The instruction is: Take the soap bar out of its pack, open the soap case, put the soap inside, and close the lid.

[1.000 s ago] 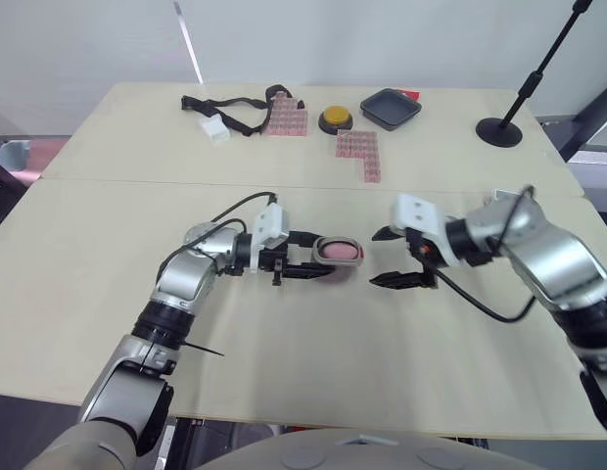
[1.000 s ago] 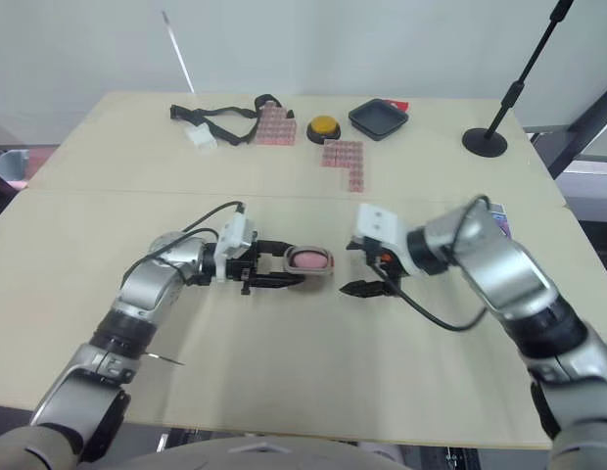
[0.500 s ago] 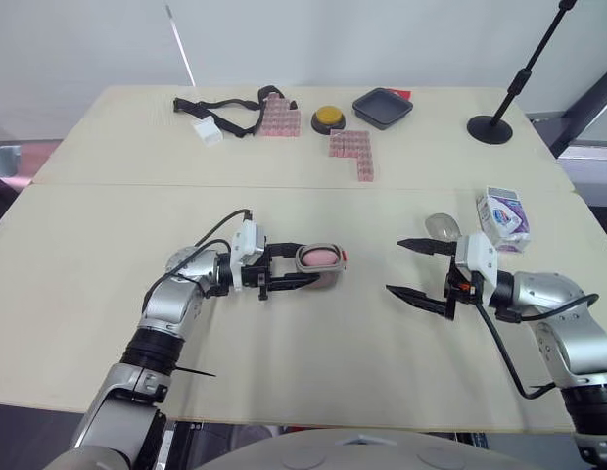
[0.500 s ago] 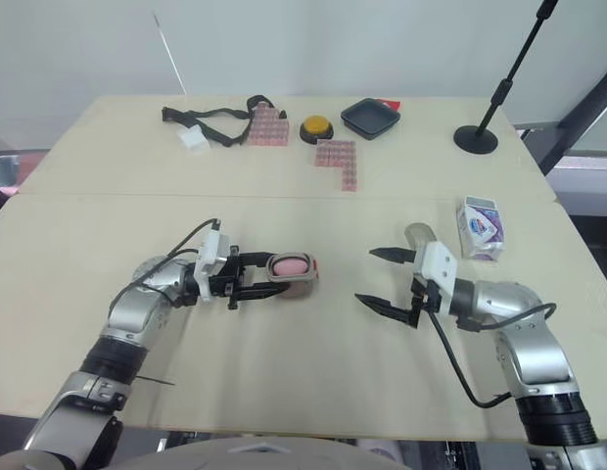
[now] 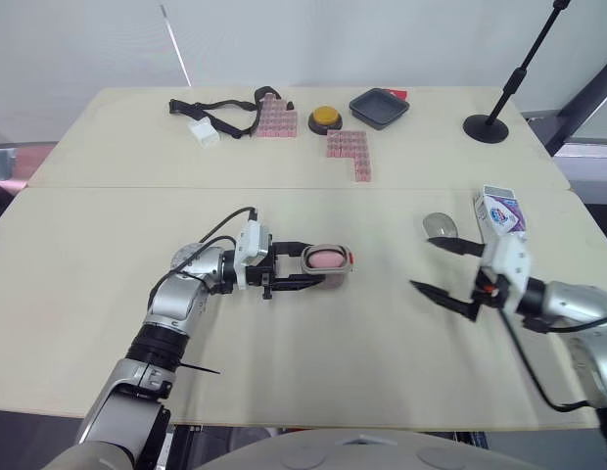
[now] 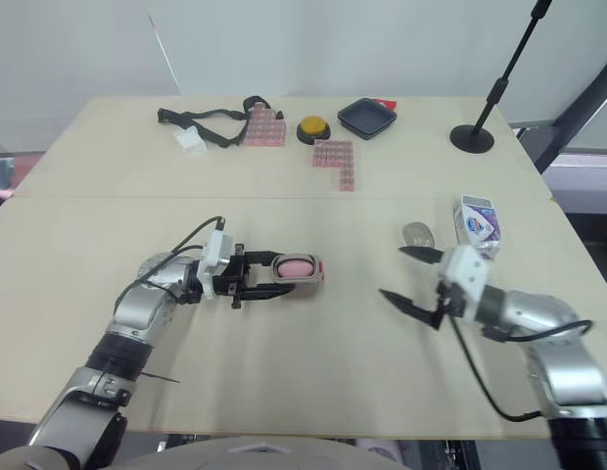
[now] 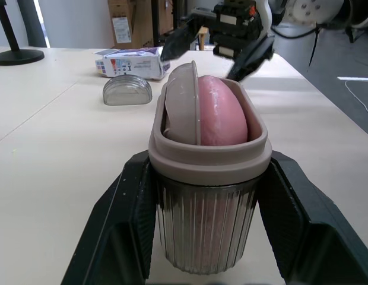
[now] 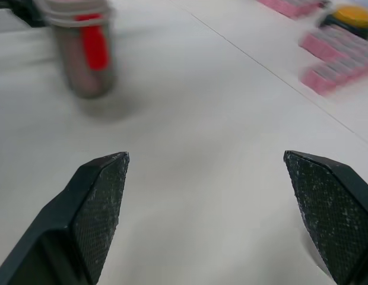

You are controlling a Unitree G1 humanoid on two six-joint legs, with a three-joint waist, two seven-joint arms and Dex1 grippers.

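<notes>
Soap bar sits inside the soap case, clamped by the left gripper mid-table. Right gripper hovers spread wide at the case's 3 o'clock, lid at its 1 o'clock.

Pink soap, ribbed grey case

- The head's two eyes looked forward and down from above, sharing nearly the whole table.
- Each wrist camera looked low across it; both caught the soap case, the left from very close.
</notes>
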